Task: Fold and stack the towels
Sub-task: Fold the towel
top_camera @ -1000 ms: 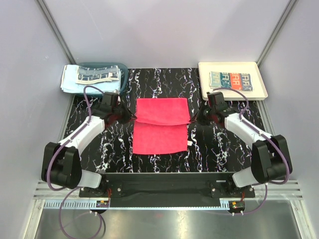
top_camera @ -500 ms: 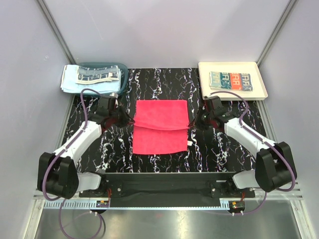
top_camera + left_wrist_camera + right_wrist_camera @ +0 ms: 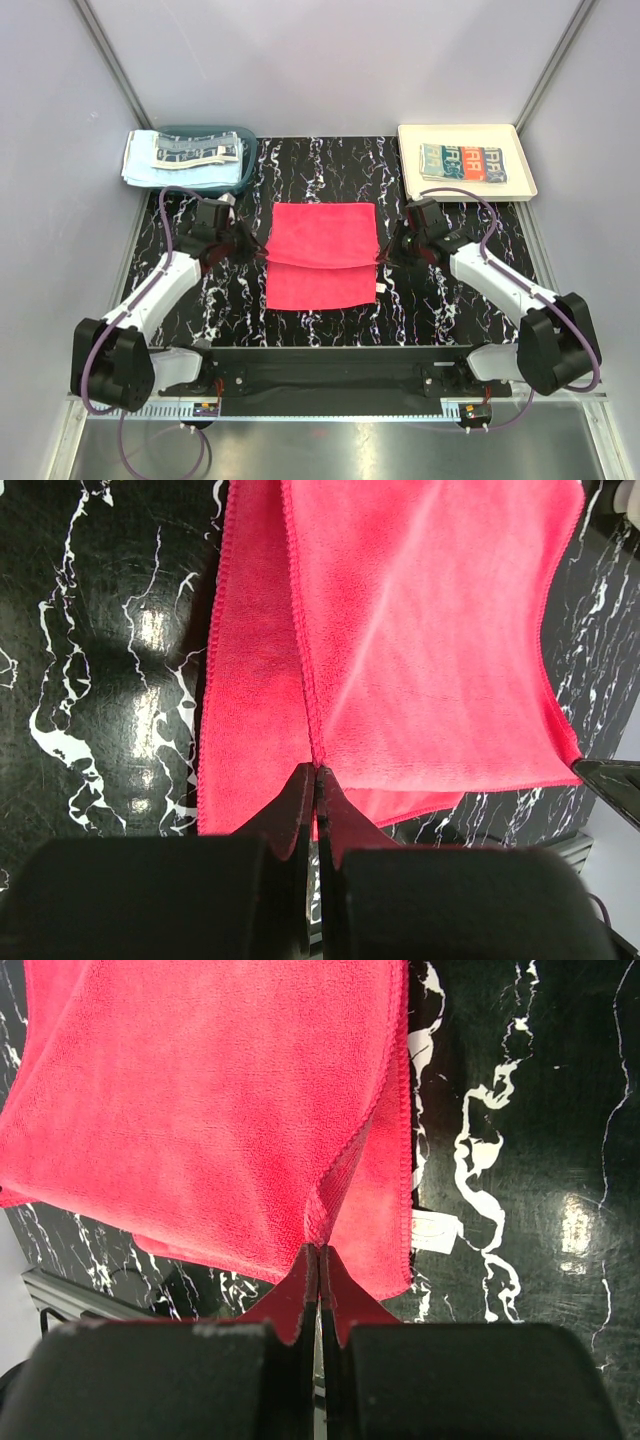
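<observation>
A bright red-pink towel (image 3: 320,240) lies in the middle of the black marbled table (image 3: 200,310), with its far half doubled over towards the near edge. My left gripper (image 3: 264,254) is shut on the left corner of the lifted layer, seen up close as the left gripper (image 3: 316,770) pinching the towel (image 3: 420,630). On the other side my right gripper (image 3: 383,256) is shut on the right corner, seen up close as the right gripper (image 3: 318,1248) pinching the towel (image 3: 200,1100). The bottom layer still shows along the near side.
A teal basket (image 3: 246,165) at the back left holds a light blue towel (image 3: 140,165) with a patterned one (image 3: 195,152) on top. A cream tray (image 3: 527,185) at the back right carries a folded patterned towel (image 3: 463,161). A white label (image 3: 435,1230) sticks out at the towel's right edge.
Both grippers have drawn the towel's pinched corners towards the near edge. The folded-over edge now lies lower over the bottom layer.
</observation>
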Controlling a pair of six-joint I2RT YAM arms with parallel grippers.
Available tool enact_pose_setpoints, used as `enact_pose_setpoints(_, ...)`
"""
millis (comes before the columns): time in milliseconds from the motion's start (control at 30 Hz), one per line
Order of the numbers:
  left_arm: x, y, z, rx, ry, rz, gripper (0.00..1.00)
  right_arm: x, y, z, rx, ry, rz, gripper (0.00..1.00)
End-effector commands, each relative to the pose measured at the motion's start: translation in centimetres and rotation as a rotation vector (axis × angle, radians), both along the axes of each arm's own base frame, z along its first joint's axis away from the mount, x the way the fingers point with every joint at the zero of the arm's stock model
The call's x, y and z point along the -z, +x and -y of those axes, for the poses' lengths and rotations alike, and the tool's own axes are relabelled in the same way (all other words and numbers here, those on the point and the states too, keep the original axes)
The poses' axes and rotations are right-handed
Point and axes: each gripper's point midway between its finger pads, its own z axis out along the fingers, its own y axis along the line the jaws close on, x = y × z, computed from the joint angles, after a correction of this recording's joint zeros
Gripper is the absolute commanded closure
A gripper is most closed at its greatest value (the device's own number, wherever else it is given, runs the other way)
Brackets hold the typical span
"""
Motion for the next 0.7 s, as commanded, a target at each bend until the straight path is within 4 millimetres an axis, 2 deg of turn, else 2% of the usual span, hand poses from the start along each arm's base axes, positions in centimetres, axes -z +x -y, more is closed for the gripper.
enact_pose_setpoints(0,-1.5,-0.2,0.1,0.023,-0.013,0.056,1.00,-0.9,-0.3,0.0,0.016,-0.001,0.027,1.00)
enact_pose_setpoints(667,-1.0,-2.6,0.0,0.042,-0.029,0.048,1.00,-0.8,-2.4,-0.2,0.017,-0.011,0.020,1.00)
